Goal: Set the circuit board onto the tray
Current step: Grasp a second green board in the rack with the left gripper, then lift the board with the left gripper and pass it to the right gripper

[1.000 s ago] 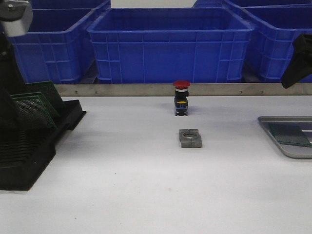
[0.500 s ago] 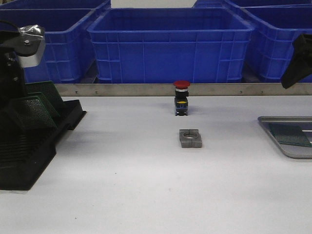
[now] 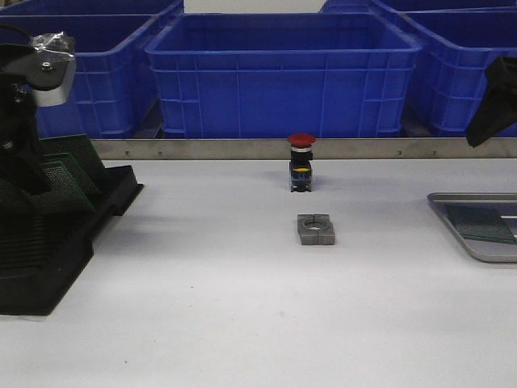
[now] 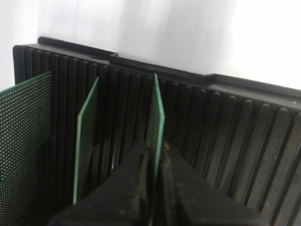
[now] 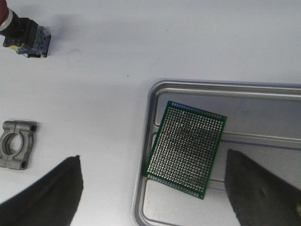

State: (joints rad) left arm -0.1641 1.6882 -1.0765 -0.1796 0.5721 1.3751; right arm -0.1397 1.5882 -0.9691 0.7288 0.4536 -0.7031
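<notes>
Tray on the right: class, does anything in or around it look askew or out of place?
Yes. The circuit board lying in the tray sits crooked, its edges rotated against the tray's rim, and one lower corner reaches the raised rim rather than lying on the ribbed floor. Nothing looks spilled or damaged.

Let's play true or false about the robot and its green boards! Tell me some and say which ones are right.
1. The left gripper is pinching a green circuit board that stands in the black rack. True.
2. The tray has no board in it. False: one green board lies flat in it.
3. The right gripper is open above the tray. True.
4. The red-topped push button sits inside a blue bin. False: it stands on the table, in front of the bins.
</notes>
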